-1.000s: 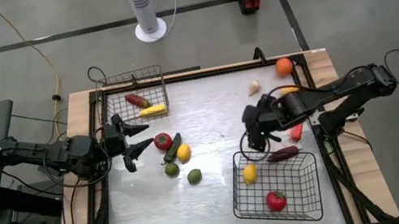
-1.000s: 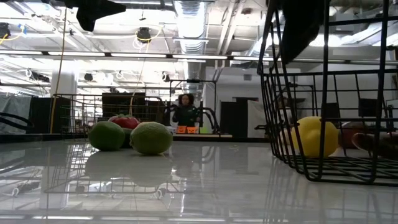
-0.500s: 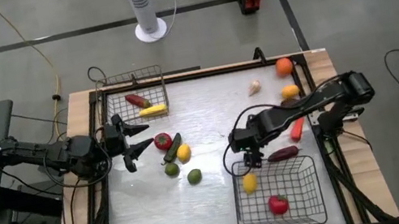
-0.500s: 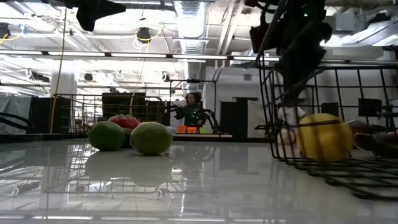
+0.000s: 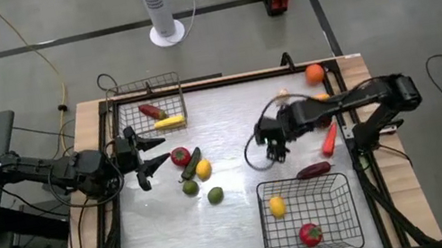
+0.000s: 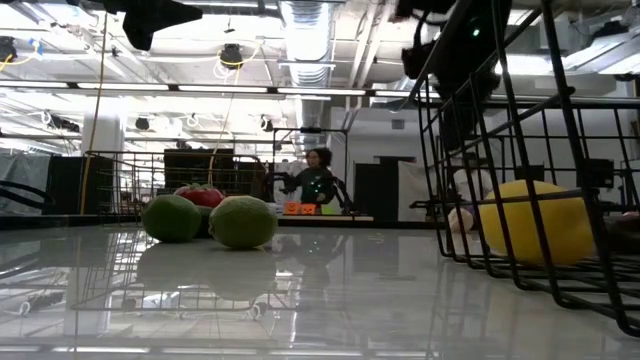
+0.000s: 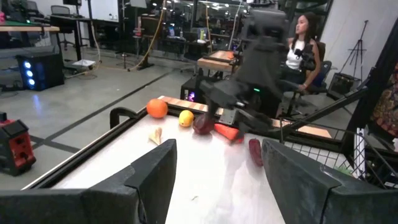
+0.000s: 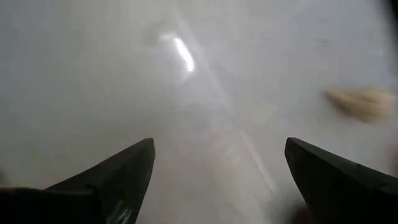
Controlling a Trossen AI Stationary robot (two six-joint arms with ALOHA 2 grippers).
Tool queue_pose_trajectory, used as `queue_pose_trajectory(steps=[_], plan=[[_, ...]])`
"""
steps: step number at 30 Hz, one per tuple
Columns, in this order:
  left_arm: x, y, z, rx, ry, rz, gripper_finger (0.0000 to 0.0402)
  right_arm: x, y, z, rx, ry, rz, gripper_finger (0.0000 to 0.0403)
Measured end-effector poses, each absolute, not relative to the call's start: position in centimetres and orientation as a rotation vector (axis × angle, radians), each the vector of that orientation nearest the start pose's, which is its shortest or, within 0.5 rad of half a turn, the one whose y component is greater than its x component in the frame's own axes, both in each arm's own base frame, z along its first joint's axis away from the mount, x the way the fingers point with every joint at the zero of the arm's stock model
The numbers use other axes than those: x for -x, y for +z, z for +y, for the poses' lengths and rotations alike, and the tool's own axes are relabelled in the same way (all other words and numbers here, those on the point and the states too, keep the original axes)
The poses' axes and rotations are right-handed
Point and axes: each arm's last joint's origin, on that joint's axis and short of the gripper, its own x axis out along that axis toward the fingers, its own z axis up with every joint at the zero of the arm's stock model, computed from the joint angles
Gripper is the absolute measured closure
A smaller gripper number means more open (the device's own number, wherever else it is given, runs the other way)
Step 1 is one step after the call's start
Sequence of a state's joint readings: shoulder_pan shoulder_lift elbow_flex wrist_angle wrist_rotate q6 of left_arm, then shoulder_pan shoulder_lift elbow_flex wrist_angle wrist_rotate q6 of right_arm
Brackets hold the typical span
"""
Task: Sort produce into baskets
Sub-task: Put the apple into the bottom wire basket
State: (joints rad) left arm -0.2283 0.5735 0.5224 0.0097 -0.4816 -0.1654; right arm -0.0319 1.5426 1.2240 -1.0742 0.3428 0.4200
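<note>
I see my right gripper [image 5: 272,145] with fingers spread wide and empty, above bare tabletop beyond the black wire basket [image 5: 308,214], which holds a yellow lemon [image 5: 278,207] and red tomato [image 5: 311,235]. A maroon piece [image 5: 313,170] lies just outside its rim. My left gripper [image 5: 146,155] waits half open, empty, beside a red tomato [image 5: 179,157].

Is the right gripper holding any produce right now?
No: the right gripper hangs open and empty over bare table, up-picture of the black basket.
</note>
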Motion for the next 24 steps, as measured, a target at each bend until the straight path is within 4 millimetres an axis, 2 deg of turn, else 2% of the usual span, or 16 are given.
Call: queue_pose_trajectory(steps=[3, 8, 13, 16, 18, 21, 24], plan=[[-13.9, 29.0, -1.8, 0.145, 0.256, 0.019, 0.0178, -27.8, 25.4, -5.5, -0.169, -0.694, 1.267, 0.0014], [-13.9, 29.0, -1.9, 0.151, 0.249, 0.021, 0.0178, -27.3, 24.2, -11.3, -0.237, -0.854, 1.274, 0.0014], [-13.9, 28.6, -1.9, 0.138, 0.252, 0.060, 0.0178, -26.5, 23.4, -14.6, -0.287, -0.940, 1.202, 0.0017], [-13.8, 28.4, -1.9, 0.137, 0.255, 0.084, 0.0178, -25.5, 23.0, -15.0, -0.293, -0.961, 1.174, 0.0024], [-13.8, 28.2, -1.9, 0.152, 0.255, 0.097, 0.0178, -24.4, 22.3, -14.6, -0.298, -0.953, 1.209, 0.0030], [-13.8, 28.0, -1.9, 0.167, 0.233, 0.114, 0.0178, -22.5, 21.3, -13.0, -0.285, -0.926, 1.297, 0.0037], [-13.8, 28.1, -1.9, 0.174, 0.235, 0.106, 0.0178, -20.6, 21.4, -11.1, -0.286, -0.874, 1.415, 0.0039]])
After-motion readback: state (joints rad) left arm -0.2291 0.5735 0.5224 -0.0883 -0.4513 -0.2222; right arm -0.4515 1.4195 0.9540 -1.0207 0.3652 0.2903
